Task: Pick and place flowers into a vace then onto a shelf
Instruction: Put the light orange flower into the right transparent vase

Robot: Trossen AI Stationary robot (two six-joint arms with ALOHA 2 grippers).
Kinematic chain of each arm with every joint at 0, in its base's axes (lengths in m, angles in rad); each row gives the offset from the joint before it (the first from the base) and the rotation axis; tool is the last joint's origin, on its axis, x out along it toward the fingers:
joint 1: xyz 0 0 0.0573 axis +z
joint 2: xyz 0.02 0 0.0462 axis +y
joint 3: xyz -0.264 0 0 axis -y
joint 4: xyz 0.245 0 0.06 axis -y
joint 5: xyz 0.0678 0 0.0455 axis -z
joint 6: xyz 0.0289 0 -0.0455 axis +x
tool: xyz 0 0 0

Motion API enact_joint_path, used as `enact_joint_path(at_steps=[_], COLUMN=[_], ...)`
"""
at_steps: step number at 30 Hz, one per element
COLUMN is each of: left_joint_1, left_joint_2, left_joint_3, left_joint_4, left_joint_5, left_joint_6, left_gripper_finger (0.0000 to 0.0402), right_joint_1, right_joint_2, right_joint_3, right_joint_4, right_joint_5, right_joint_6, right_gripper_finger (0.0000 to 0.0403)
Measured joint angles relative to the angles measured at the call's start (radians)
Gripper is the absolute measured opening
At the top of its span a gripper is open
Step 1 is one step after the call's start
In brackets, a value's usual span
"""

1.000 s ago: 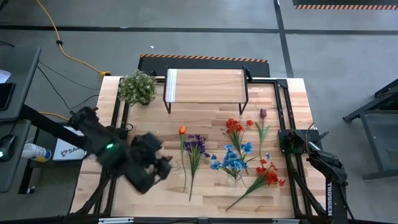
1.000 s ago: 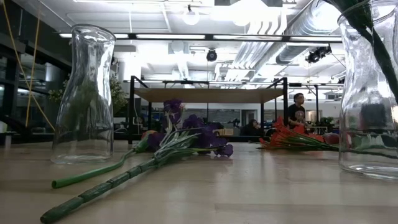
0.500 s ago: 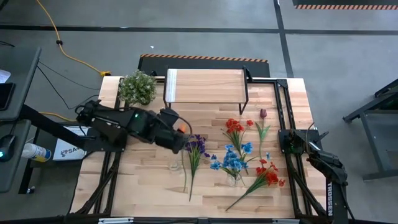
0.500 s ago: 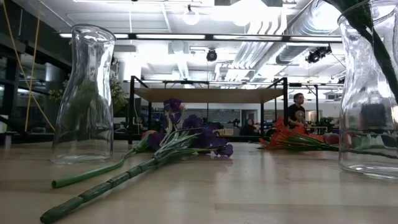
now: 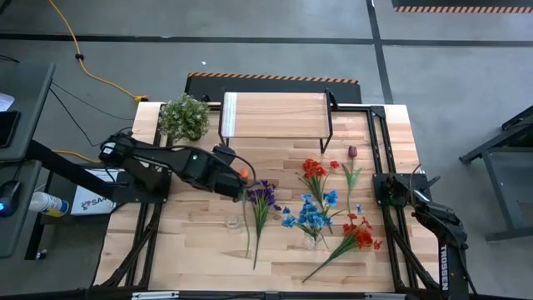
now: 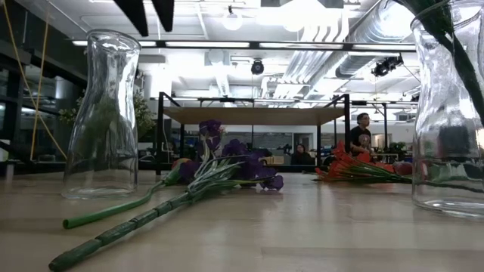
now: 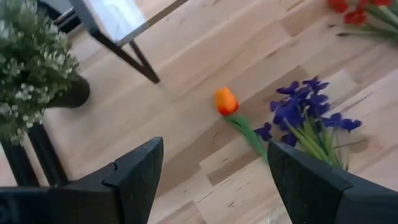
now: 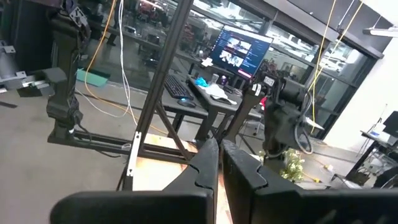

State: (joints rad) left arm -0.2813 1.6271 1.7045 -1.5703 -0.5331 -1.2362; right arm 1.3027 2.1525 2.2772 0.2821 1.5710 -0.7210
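Beside the orange tulip, on its side away from the purple flowers, the left gripper hangs above the worktop with its fingers spread wide and nothing between them; in the left wrist view the tulip head lies framed in the gap between the two fingers, a placement that suits a descent onto this flower; no contact with bloom or stem is visible

The flowers lie flat on the worktop, stems pointing away from the shelf, presumably so that each stem can be taken singly; the tulip stem and the purple bunch lie just beside each other, so a closing grasp could catch both; an empty glass vase stands upright near the tulip's stem end, on the side away from the shelf, apparently ready to receive stems; a second vase farther from the tulip already holds green stems

The right gripper waits at the worktop edge far from the tulip, fingers clenched together and empty; the shelf top carries no vase, so both placing steps remain to be done
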Motion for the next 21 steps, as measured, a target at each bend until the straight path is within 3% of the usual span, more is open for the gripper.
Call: enact_joint_path(at_steps=[9,21], left_joint_1=[0.0,0.055], left_joint_2=[-0.001,-0.009], left_joint_3=[-0.086,-0.267], left_joint_4=[0.042,0.239], left_joint_5=[0.008,0.121], left_joint_6=[-0.072,-0.047], left_gripper_finger=[0.0319,0.0319], right_joint_1=[0.0,-0.002], right_joint_2=[0.0,0.0], right_joint_3=[0.0,0.0], right_joint_4=[0.033,0.046], right_joint_5=[0.0,-0.001], right_joint_6=[-0.017,-0.016], right_gripper_finger=[0.0012,0.0012])
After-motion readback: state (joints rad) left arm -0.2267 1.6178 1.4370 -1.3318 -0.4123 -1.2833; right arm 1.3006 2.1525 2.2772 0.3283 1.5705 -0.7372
